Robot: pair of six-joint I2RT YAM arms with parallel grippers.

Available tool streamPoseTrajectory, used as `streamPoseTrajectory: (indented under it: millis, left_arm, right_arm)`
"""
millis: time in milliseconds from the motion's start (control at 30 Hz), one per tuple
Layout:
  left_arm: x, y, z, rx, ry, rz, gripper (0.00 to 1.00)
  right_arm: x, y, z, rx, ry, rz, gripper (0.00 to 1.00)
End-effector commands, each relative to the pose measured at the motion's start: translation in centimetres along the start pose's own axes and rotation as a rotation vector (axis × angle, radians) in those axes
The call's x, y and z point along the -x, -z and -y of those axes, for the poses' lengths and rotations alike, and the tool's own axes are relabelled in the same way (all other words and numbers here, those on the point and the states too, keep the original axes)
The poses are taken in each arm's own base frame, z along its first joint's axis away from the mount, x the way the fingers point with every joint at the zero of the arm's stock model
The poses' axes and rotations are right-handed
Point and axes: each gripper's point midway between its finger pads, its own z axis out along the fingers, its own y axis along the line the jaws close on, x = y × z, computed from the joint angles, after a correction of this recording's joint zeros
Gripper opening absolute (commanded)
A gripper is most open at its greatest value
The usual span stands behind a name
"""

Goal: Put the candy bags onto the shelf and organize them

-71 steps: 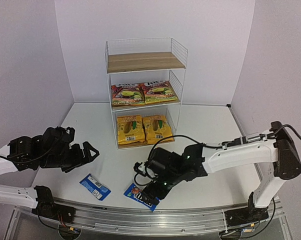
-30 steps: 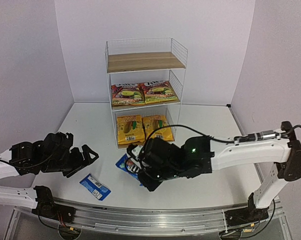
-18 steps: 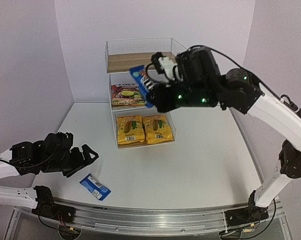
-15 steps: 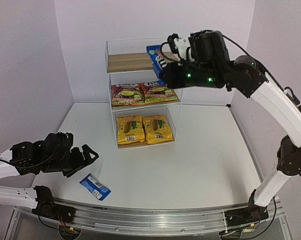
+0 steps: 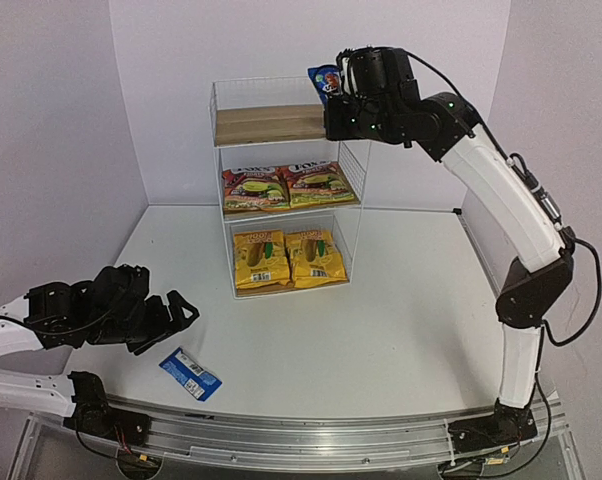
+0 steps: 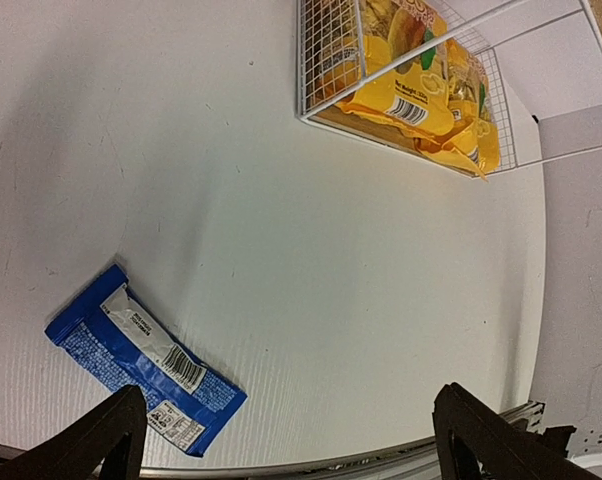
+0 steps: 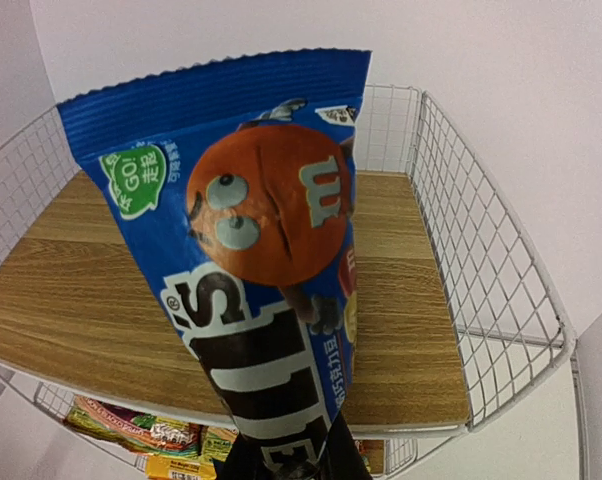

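Observation:
My right gripper point(image 5: 333, 98) is shut on the bottom end of a blue candy packet point(image 5: 325, 79), holding it upright above the right front of the shelf's point(image 5: 261, 125) bare top board. In the right wrist view the packet point(image 7: 251, 250) stands up out of the gripper point(image 7: 291, 465), over the wooden board point(image 7: 71, 300). A second blue packet point(image 5: 190, 373) lies flat near the table's front left. My left gripper point(image 5: 176, 310) hovers open just beside it, its fingers point(image 6: 106, 435) spread wide, with this packet point(image 6: 141, 375) near the left finger.
Two red-pink bags point(image 5: 286, 186) lie on the middle board and two yellow bags point(image 5: 287, 258) on the bottom board. The yellow bags point(image 6: 411, 80) also show behind the wire side. The shelf's wire walls point(image 7: 481, 250) rise around the top board. A metal rail point(image 5: 301, 440) runs along the table's front edge.
My right arm has carried the blue packet from low over the table's front up to the shelf's top level. The left arm has hardly moved.

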Motion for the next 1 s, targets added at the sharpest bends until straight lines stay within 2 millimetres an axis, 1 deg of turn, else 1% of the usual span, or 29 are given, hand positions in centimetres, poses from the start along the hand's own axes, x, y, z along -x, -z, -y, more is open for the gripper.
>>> streamPoseTrajectory:
  millis: [0,100,167,300,400,500,700,967]
  left_arm:
    - [1.3,1.0,1.8,-0.039,-0.014,0.038,0.99]
    - [1.3,0.9,1.9,-0.036,-0.016,0.035,1.0]
    - [1.2,0.9,1.8,-0.034,-0.014,0.031,1.0]
    - [1.2,0.9,1.8,-0.035,-0.01,0.034,1.0]
    - [1.4,1.0,1.9,-0.039,-0.008,0.04,1.0]
    - [1.4,1.1,1.8,-0.044,-0.005,0.044,1.0]
    - [1.5,1.2,1.6,-0.049,0.007,0.048,1.0]
    - [1.3,1.3,1.4,-0.048,0.015,0.04,1.0]
  right_arm:
    - [2.1,-0.1,2.0,-0.075,-0.003,0.063,0.12]
    - [1.9,-0.8,2.8,-0.096,-0.009,0.059,0.13]
    - [1.7,-1.2,3.1,-0.1,-0.015,0.054,0.16]
    - [1.3,-1.9,3.0,-0.095,-0.008,0.045,0.29]
    - [0.7,-2.6,2.7,-0.087,0.003,0.03,0.34]
    - [0.5,-3.1,2.5,-0.082,-0.002,0.028,0.34]
    - [1.1,-3.2,2.5,-0.078,-0.02,0.051,0.34]
    - [2.8,-4.3,1.9,-0.063,-0.026,0.133,0.34]
